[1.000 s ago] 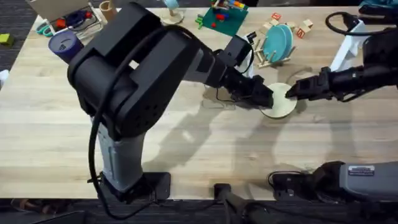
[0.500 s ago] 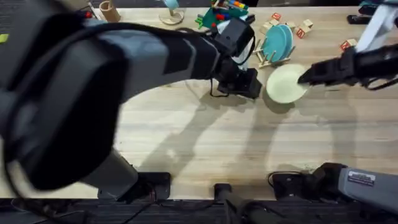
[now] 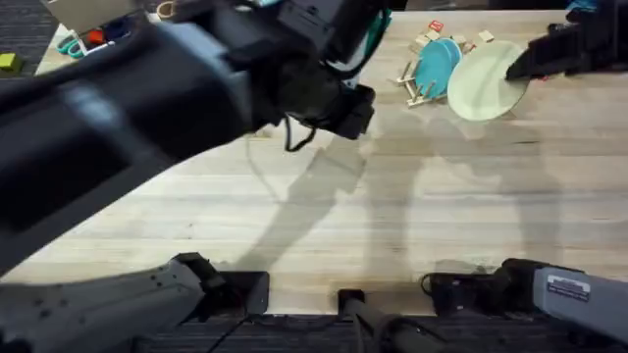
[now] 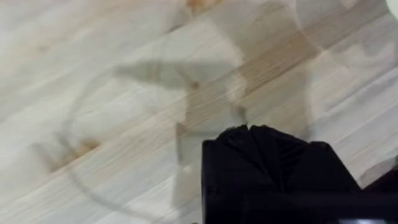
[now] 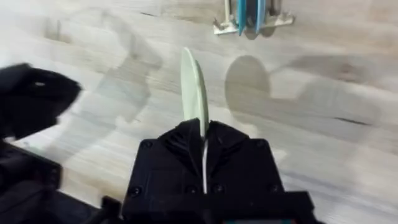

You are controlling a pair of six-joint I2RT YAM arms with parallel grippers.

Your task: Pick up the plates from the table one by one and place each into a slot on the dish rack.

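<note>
Risk: the cream plate (image 3: 484,69), pinched on edge in the right gripper (image 3: 517,67) jaws above the table's (image 3: 412,216) far right, is held only at its rim and could pivot or strike a peg of the dish rack (image 3: 420,86).

Left gripper (image 4: 249,134): jaws closed, empty.

Count: three plates; the two turquoise plates are slotted in the one rack.

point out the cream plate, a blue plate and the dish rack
cream plate (image 3: 483,69), overhead view, middle of its face
blue plate (image 3: 435,65), overhead view, middle of its face, standing in the rack
dish rack (image 3: 416,90), overhead view, wooden peg at its near side
</note>
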